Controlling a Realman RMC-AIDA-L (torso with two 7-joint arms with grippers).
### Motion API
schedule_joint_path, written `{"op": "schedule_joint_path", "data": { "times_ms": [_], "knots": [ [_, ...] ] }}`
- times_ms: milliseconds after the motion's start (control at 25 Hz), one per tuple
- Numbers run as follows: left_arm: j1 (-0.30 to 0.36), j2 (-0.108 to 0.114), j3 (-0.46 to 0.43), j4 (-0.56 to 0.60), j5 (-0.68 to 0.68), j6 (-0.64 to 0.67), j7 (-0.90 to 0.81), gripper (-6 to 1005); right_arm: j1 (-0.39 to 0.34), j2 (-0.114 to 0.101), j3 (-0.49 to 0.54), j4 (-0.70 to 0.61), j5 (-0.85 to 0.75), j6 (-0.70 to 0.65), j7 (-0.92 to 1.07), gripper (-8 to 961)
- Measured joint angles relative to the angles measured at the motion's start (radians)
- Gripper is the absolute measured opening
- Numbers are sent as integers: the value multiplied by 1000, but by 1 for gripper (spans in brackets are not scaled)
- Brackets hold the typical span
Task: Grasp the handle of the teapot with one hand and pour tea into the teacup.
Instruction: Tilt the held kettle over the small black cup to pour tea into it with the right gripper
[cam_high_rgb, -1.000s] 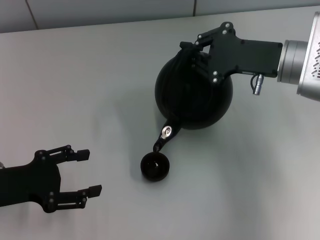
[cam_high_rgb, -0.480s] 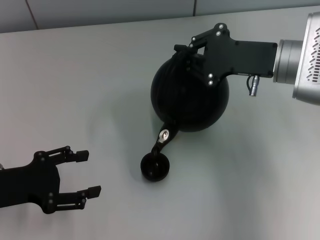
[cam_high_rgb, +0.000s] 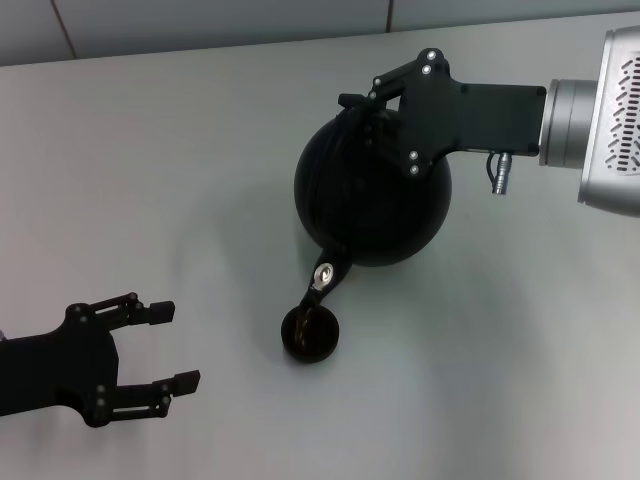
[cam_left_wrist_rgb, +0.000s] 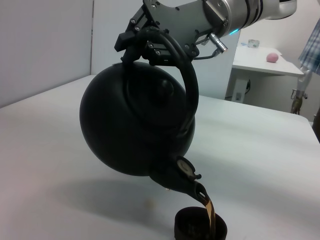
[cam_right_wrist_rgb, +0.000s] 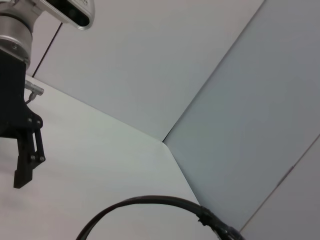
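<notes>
White table (cam_high_rgb: 180, 170) bears teacup (cam_high_rgb: 309, 334); right claw (cam_high_rgb: 368, 108) clenches handle (cam_left_wrist_rgb: 186, 75), teapot (cam_high_rgb: 350, 200) lid visible; left claw (cam_high_rgb: 160, 346) splayed.

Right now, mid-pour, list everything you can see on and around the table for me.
teapot: one, matte black, lifted and tilted over the table, spout down toward the cup
handle: one, black arched hoop over the teapot's top
teacup: one, small, black, on the table under the spout
tea: one brown stream, running from spout into teacup
table: one, pale grey
right hand: black, shut on the handle, holding the teapot up
left hand: black, open, idle at the table's near left
</notes>
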Motion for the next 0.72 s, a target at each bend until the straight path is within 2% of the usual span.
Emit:
{"op": "schedule_joint_path", "data": {
  "times_ms": [440,720],
  "knots": [
    [-9,3,0,0,0,-1,1,831,-13,0,-1,15,9,14,3,97],
    [-9,3,0,0,1,-1,1,829,-32,-1,-1,100,115,27,2,95]
  ]
}}
